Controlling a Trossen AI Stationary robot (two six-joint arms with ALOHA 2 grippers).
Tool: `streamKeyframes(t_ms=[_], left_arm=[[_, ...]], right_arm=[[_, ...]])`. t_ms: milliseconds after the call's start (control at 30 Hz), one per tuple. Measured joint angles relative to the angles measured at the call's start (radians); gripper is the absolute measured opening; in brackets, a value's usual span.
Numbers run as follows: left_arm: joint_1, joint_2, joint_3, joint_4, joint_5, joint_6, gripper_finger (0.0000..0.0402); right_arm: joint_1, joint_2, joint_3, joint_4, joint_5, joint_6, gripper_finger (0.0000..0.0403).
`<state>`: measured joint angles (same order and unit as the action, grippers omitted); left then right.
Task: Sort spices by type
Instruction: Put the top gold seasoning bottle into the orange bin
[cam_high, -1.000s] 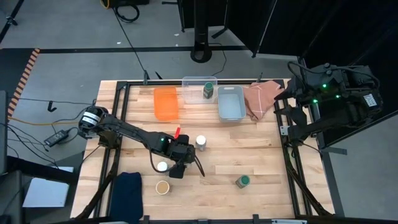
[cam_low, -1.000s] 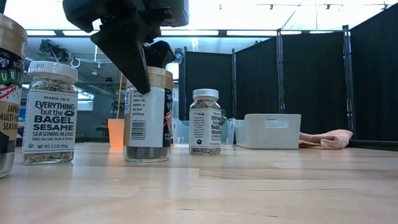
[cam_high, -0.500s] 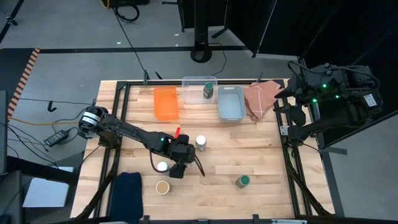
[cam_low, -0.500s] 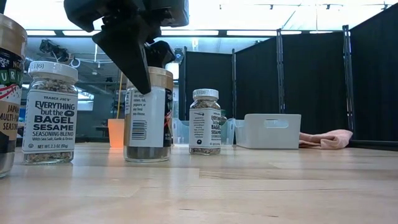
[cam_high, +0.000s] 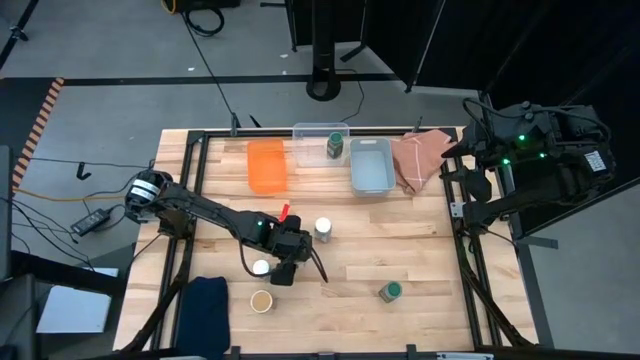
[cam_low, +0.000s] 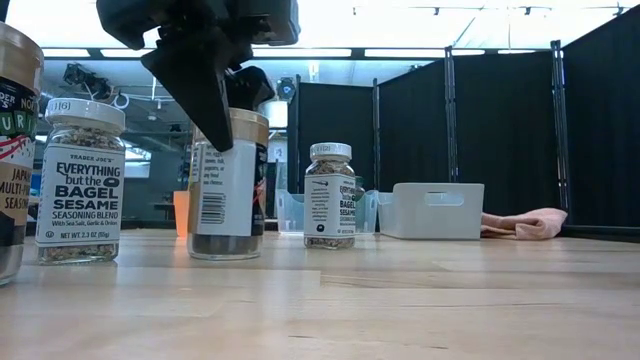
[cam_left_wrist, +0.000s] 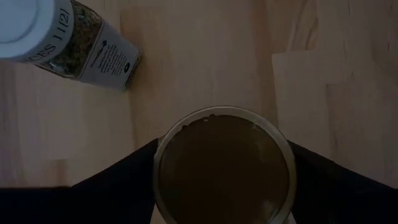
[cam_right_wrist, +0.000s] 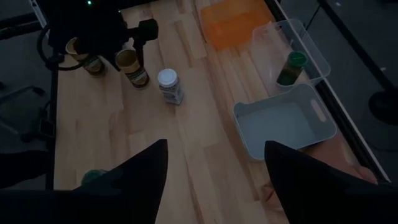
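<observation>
A tan-lidded spice jar (cam_low: 225, 185) stands upright under my left gripper (cam_high: 284, 268), whose fingers are shut on it near the table's middle left. Around it stand a white-lidded jar (cam_high: 261, 268), another white-lidded jar (cam_high: 323, 229) and a second tan-lidded jar (cam_high: 262, 300). A green-lidded jar (cam_high: 390, 291) stands alone to the near right. Another green-lidded jar (cam_high: 335, 147) is inside the clear bin (cam_high: 310, 132). My right gripper (cam_right_wrist: 214, 186) hangs open and empty, high over the table's right side. My left gripper pinches the tan-lidded jar between its two fingers, one on each side at the lid's rim (cam_left_wrist: 163, 146). The fingers (cam_low: 205, 95) slant down onto it from above. The jar is upright; whether its base rests on the table I cannot tell.
At the far edge sit an orange bin (cam_high: 266, 165), the clear bin and a pale-blue bin (cam_high: 371, 165), with a pink cloth (cam_high: 418, 160) to their right. A dark cloth (cam_high: 205, 310) lies at the near left corner. Bare wood lies between the jars and the bins.
My left gripper has carried the tan-lidded jar a little toward the table's left edge. The jar has stayed upright. The other jars have not moved.
</observation>
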<state>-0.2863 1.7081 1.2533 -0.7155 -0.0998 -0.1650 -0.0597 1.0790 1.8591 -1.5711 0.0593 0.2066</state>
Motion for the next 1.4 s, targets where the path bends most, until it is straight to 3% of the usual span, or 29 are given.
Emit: streamKeyframes(t_ms=[1400], left_arm=[[0.092, -0.001, 0.389, -0.388, -0.058, 0.004, 0.0281]], right_arm=[[0.0, 0.0, 0.0, 0.0, -0.001, 0.0, 0.0266]])
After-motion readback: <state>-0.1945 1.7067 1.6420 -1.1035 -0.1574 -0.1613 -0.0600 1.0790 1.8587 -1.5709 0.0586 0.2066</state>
